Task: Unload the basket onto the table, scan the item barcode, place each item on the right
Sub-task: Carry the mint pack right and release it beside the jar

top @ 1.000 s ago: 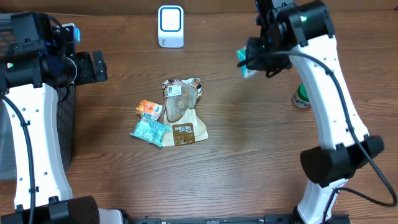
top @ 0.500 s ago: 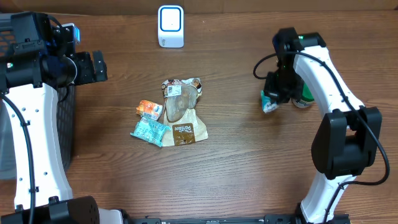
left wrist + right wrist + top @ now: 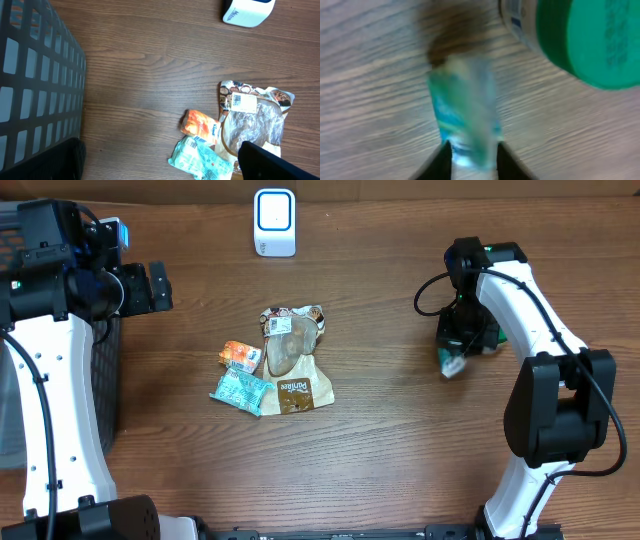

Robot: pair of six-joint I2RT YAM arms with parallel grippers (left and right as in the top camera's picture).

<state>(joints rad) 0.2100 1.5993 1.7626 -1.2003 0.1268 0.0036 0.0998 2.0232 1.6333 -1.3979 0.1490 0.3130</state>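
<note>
Right tool (image 3: 472, 156) sits narrowly parted around a blurred teal packet (image 3: 462, 110), grip impossible to tell; left tool (image 3: 160, 167) spread wide.

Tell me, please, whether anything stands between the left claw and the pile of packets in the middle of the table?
Nothing visible does: only bare wooden table lies between the left claw and the pile of packets. The black basket and the white scanner both sit off that line.

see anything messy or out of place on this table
The snack packets mid-table lie in a crumpled, overlapping heap. One teal packet sits apart at the right hand, beside a green-capped container.
</note>
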